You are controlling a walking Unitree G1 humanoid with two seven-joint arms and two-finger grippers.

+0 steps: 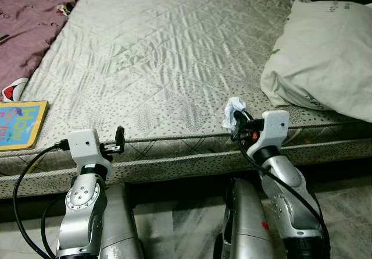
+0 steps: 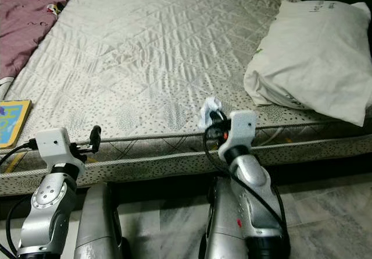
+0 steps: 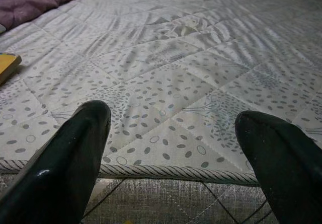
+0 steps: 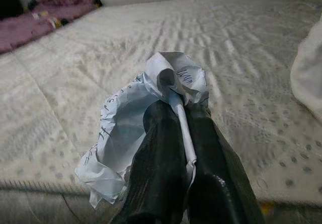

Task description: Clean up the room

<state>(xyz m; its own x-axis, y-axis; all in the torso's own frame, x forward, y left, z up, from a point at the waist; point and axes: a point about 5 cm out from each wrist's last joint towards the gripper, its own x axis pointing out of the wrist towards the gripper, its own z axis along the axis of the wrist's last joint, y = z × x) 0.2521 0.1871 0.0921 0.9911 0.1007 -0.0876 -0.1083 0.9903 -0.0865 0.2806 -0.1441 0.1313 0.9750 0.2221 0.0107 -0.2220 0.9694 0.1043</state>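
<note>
Book [image 1: 20, 124] lies at nine o'clock on the mattress [image 1: 174, 55], my left gripper [image 3: 171, 148] hangs released over its near edge, and at three o'clock my right gripper [image 4: 176, 133] is clenched on crumpled paper [image 4: 151, 108], just short of the pillow [image 1: 325, 55]. I'd keep that pinch firm and carry the paper level to a bin so it doesn't slip.

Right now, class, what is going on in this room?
The robot stands at the edge of a bare mattress. Its right claw is shut on a crumpled paper with handwriting, held just above the mattress edge. The left claw hangs open near the same edge. A white pillow, a purple blanket and a children's book lie on the mattress.
</note>
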